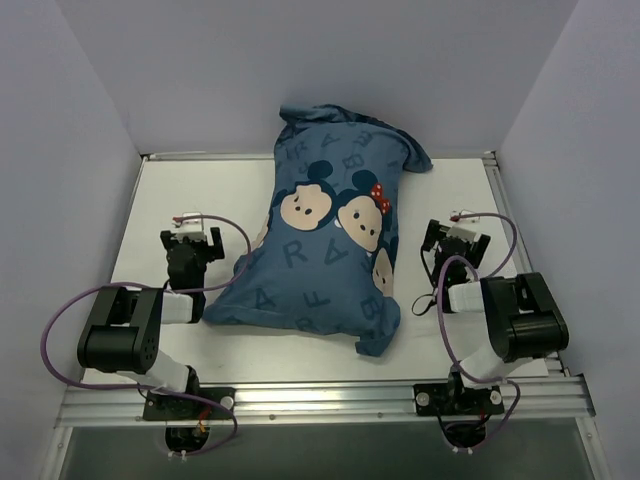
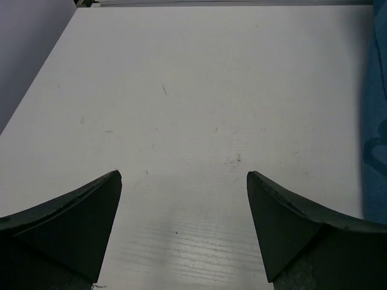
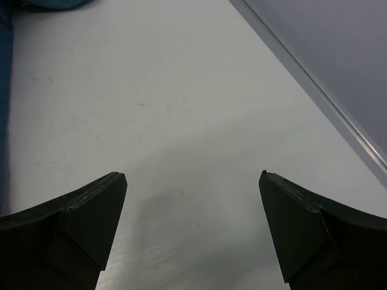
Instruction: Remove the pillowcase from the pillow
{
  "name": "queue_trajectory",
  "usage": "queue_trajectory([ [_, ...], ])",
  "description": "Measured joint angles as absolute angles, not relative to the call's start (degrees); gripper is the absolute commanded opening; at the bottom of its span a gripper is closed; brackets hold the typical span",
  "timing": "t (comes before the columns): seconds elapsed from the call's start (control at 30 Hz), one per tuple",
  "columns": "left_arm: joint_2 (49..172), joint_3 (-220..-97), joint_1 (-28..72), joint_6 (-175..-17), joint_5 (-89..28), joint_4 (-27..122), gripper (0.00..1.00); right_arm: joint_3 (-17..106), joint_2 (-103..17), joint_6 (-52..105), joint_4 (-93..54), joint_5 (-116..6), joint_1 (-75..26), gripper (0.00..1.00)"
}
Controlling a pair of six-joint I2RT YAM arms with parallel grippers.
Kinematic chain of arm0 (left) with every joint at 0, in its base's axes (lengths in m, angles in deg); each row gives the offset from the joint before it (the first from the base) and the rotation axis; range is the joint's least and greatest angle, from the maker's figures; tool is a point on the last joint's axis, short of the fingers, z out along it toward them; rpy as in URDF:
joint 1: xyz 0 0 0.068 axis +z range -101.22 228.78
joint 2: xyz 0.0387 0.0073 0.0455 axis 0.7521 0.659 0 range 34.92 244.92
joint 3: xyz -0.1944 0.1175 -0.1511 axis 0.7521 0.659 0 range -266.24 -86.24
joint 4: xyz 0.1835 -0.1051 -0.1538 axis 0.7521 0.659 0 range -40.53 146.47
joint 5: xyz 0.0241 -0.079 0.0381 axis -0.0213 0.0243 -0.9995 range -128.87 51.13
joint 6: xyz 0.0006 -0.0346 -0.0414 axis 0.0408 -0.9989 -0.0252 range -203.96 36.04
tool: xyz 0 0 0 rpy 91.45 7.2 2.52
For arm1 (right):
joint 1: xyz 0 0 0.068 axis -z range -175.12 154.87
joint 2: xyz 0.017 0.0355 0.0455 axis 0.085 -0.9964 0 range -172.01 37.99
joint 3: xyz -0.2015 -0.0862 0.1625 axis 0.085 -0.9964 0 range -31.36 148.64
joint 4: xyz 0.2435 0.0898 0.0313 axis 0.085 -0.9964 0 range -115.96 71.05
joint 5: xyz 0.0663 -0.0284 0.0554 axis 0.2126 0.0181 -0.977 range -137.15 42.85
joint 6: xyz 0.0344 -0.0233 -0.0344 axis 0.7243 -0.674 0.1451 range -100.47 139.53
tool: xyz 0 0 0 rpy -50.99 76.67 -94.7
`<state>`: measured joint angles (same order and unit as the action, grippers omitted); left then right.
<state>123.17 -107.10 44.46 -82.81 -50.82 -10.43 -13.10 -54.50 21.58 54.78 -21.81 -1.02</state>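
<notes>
Top external view: pillowcase (image 1: 325, 250) lies between the arms. Left gripper (image 2: 181, 175) and right gripper (image 3: 193, 175) stand wide, empty. Pinch cloth only at a near corner, not the pillow.

So the tabletop (image 1: 180, 200) was plain white with a metal rail (image 1: 320, 398) round its edges; up close it had faint scuffs and a few dark specks; the plump dark blue pillowcase (image 1: 320, 270) lay down the middle, far end bunched up by the back wall (image 1: 200, 70).
</notes>
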Motion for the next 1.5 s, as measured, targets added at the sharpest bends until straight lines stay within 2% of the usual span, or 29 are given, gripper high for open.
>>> queue_trajectory([
  [0.1,123.17,-107.1,44.46,-82.81,-50.71,-10.3,0.94,-7.04,-48.62,23.35,42.71,-21.52,-0.97,1.0],
  [0.23,123.17,-107.1,44.5,-82.81,-50.57,-10.28,0.94,10.9,-43.55,28.11,25.14,-28.95,1.1,0.96],
  [0.47,121.44,-108.72,47.52,-82.87,-45.09,-5.43,0.94,39.3,-50.15,32.96,2.37,-49.0,1.59,0.96],
  [0.57,119.67,-117.03,51.1,-83.05,-40.72,9.44,0.94,45.7,-55.5,34.8,-4.98,-55.62,0.93,0.96],
  [0.63,121.49,-131.67,54.4,-80.8,-36.17,28.63,0.94,48.26,-59.26,36.18,-8.08,-58.22,0.23,0.96],
  [0.73,123.83,-149.57,56.61,-77.48,-30.01,46.18,0.94,51.43,-65.75,38.32,-11.86,-61.41,-1.58,0.96],
  [0.87,120.87,-158.55,55.26,-74.42,-23.12,62.33,0.94,54.73,-74.1,42.34,-13.2,-65.98,-4.08,0.94],
  [0.93,119.65,-160.63,53.16,-73.21,-21.18,69.56,0.94,55.43,-76.79,44.77,-12.43,-68.6,-4.58,0.84],
  [0.97,119.37,-161.59,52.13,-72.82,-20.28,72.8,0.94,55.58,-77.54,45.9,-11.77,-69.91,-4.6,0.65],
  [1.03,119.1,-162.97,50.54,-72.43,-18.51,78.55,0.94,55.71,-78.08,48.33,-9.87,-72.82,-4.36,0.39],
  [1.07,118.95,-163.25,50.32,-72.3,-17.94,80.76,0.94,55.71,-78.08,49.42,-8.96,-73.83,-4.14,0.1],
  [1.1,118.62,-163.28,50.32,-72.25,-17.61,82.61,0.94,55.71,-78.04,50.51,-7.82,-74.77,-3.86,0.0],
  [1.33,115.67,-164.78,51.37,-72.19,-17.79,90.87,0.94,55.54,-77.27,56.44,-5.68,-79.53,-0.03,0.0],
  [1.5,113.51,-167.12,54.03,-72.25,-18.01,92.93,0.94,59.43,-72.84,52.81,-15.91,-75.51,5.63,0.0],
])
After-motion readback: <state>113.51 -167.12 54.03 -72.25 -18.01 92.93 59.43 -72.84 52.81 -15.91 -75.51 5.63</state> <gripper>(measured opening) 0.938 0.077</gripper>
